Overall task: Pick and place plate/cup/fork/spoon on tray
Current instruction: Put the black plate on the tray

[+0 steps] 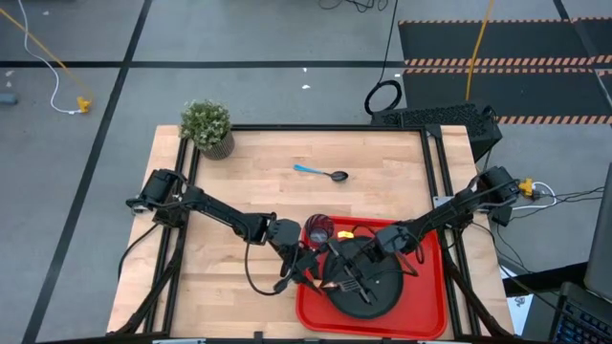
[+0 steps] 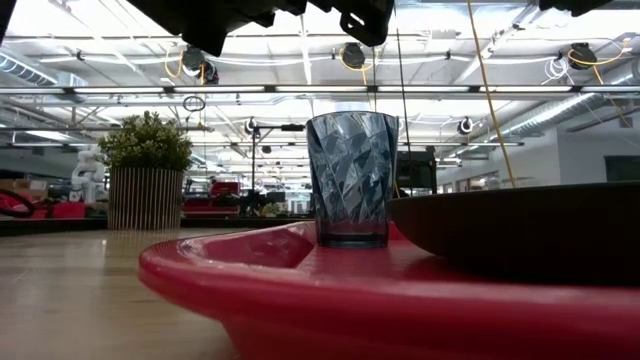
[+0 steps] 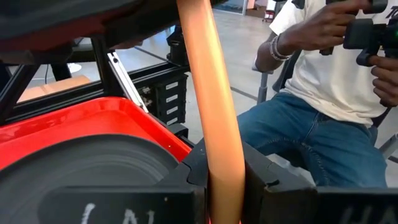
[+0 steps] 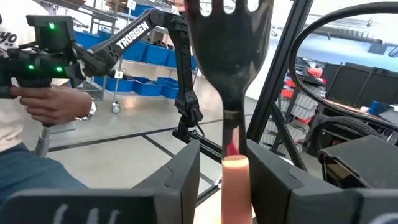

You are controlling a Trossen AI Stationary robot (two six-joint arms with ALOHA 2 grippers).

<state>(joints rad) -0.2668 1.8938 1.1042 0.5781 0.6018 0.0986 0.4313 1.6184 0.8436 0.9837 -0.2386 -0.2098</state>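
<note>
Fork [image 4: 230,74] stood gripped by its orange handle between both claws over the plate [image 1: 368,282] on the red tray [image 1: 435,315]: left gripper [image 3: 224,186] clamped on it, right gripper [image 4: 233,180] closing around it too. "TROSSEN" read on a far arm [image 4: 134,34]. Cup [image 2: 350,180] stood on the tray; spoon [image 1: 320,173] lay on the far table

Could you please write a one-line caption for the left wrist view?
Left gripper clamps the fork by its orange handle above the plate on the red tray.
</note>
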